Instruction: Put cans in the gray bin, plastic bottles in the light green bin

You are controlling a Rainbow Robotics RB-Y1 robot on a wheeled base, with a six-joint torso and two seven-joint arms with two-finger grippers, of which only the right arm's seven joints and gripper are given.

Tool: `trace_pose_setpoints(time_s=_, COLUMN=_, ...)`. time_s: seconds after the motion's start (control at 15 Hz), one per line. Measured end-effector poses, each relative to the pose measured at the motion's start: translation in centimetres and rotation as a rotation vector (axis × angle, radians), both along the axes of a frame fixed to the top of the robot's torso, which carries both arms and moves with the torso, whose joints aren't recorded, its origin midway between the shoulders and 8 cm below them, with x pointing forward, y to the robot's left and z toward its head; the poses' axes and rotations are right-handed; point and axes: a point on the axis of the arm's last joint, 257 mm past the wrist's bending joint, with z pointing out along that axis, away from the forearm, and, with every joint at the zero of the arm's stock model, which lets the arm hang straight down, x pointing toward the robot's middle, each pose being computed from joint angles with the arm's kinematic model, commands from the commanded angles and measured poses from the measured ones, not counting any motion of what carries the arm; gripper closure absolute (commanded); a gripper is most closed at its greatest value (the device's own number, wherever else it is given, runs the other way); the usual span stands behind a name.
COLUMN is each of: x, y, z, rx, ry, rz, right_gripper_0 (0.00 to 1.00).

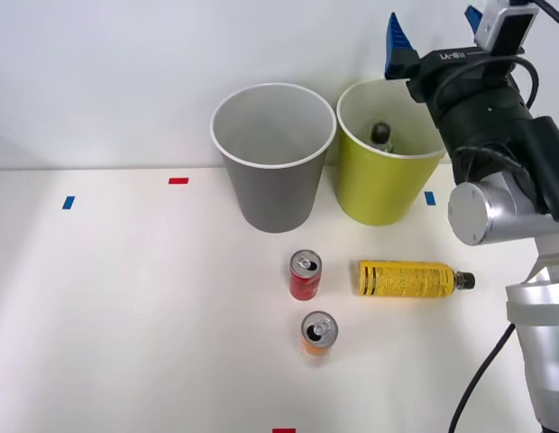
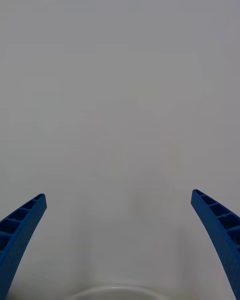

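Claw (image 1: 437,38) spread apart and empty above the green bin (image 1: 385,185).
On the table (image 1: 126,316): gray bin (image 1: 272,185) beside the green bin, which holds a black-capped bottle (image 1: 381,136); yellow bottle (image 1: 413,279) lying flat; red can (image 1: 305,275) and orange can (image 1: 317,336) upright.

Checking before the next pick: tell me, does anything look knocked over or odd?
Only the yellow-label bottle lies on its side on the table, cap pointing right. The red can and orange can stand upright.
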Motion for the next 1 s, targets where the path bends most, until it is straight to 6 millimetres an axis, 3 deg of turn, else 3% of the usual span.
trace_pose_setpoints(time_s=0.2, x=-2.6, y=-1.5, z=-2.0, rx=0.031, ry=-0.084, rz=-0.018, right_gripper_0=0.02)
trace_pose_setpoints(time_s=0.47, x=-7.9, y=-4.4, z=-7.0, rx=0.077, ry=-0.113, rz=-0.07, right_gripper_0=0.02)
trace_pose_setpoints(time_s=0.73, x=-13.7, y=-6.2, z=-8.7, rx=0.073, ry=-0.092, rz=-0.104, right_gripper_0=0.01)
trace_pose_setpoints(time_s=1.0, x=-18.1, y=-7.2, z=-11.6, rx=0.034, ry=-0.011, rz=-0.13, right_gripper_0=0.01)
